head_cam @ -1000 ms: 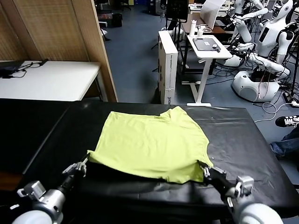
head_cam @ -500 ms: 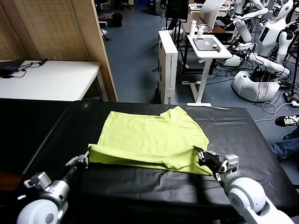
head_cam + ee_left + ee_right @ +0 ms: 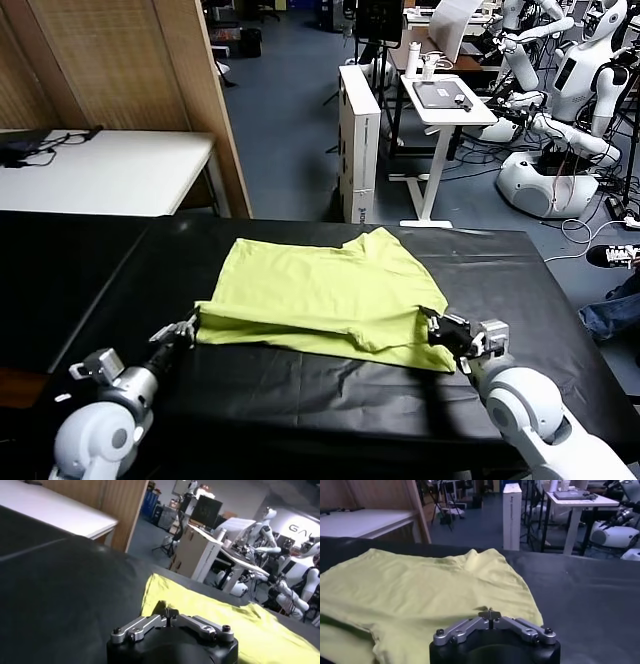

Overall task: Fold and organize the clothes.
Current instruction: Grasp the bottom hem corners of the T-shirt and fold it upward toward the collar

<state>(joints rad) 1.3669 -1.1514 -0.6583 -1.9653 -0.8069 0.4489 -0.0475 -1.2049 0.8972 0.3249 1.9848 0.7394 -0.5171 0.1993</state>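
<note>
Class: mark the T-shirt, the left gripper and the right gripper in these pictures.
T-shirt (image 3: 320,290): head view, middle of the yellow-green cloth.
Left gripper (image 3: 190,327): head view, fingertips at the shirt's near left corner.
Right gripper (image 3: 432,325): head view, fingertips at the shirt's near right corner.

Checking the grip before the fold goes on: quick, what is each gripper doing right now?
Left gripper: shut on the near left corner of the T-shirt.
Right gripper: shut on the T-shirt's near right corner.
</note>
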